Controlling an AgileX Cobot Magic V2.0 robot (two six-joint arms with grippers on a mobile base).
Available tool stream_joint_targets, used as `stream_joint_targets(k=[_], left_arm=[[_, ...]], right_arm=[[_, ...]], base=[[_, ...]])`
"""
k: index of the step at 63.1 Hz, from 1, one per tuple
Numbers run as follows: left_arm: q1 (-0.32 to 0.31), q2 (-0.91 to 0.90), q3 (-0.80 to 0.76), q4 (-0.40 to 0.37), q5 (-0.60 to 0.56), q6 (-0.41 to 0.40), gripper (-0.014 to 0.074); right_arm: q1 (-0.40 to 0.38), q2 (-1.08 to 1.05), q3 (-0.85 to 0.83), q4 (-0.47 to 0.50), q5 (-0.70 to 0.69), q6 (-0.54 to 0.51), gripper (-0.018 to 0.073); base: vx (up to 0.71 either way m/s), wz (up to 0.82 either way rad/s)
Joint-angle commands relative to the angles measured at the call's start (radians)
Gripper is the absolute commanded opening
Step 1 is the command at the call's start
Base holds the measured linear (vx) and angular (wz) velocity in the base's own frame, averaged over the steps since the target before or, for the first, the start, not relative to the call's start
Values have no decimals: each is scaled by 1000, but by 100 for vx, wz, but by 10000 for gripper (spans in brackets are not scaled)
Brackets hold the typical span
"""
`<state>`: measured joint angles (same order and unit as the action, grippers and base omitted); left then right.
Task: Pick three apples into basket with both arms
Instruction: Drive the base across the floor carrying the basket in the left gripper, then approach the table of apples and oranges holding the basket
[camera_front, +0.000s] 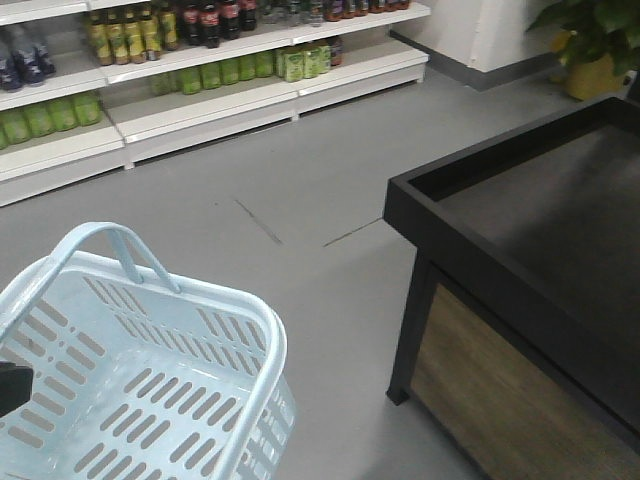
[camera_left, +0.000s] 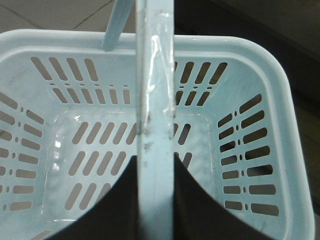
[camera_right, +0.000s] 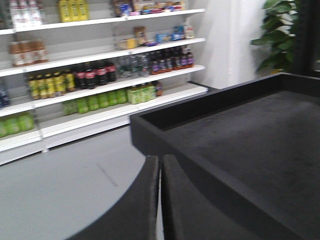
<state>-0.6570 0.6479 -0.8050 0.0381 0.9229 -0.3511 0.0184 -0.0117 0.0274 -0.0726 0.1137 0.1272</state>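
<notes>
The pale blue basket (camera_front: 150, 370) hangs at the lower left of the front view, with nothing inside it. In the left wrist view my left gripper (camera_left: 156, 165) is shut on one basket handle (camera_left: 156, 100), which runs straight up between the two black fingers; the slotted basket bottom (camera_left: 95, 150) lies below. The other handle (camera_front: 120, 245) stands up at the basket's far rim. My right gripper (camera_right: 160, 165) is shut with nothing between its fingers, hovering beside the corner of the black display stand (camera_right: 240, 135). No apples are in view.
A black display stand (camera_front: 530, 230) with a raised rim and wood-panel side fills the right. White shelves of drink bottles (camera_front: 200, 60) line the far wall. A potted plant (camera_front: 595, 45) stands at the back right. Grey floor (camera_front: 300, 220) lies between.
</notes>
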Motion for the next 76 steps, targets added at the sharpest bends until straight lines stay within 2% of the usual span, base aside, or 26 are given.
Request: stream_joint_targets(k=[1,46,76], left_arm=[[-9,-1,-30,2,-94,-6,-6],[-9,-1,-30,2,-94,-6,-6],[-9,-1,-30,2,-94,-6,-6]], right_arm=[[-7,-14,14,-12,-78,-4,-4],[-7,-14,14,-12,-78,-4,-4],[-7,-14,14,-12,-78,-4,-4]], base=[[15,-55],[13,-50],[10,-28]])
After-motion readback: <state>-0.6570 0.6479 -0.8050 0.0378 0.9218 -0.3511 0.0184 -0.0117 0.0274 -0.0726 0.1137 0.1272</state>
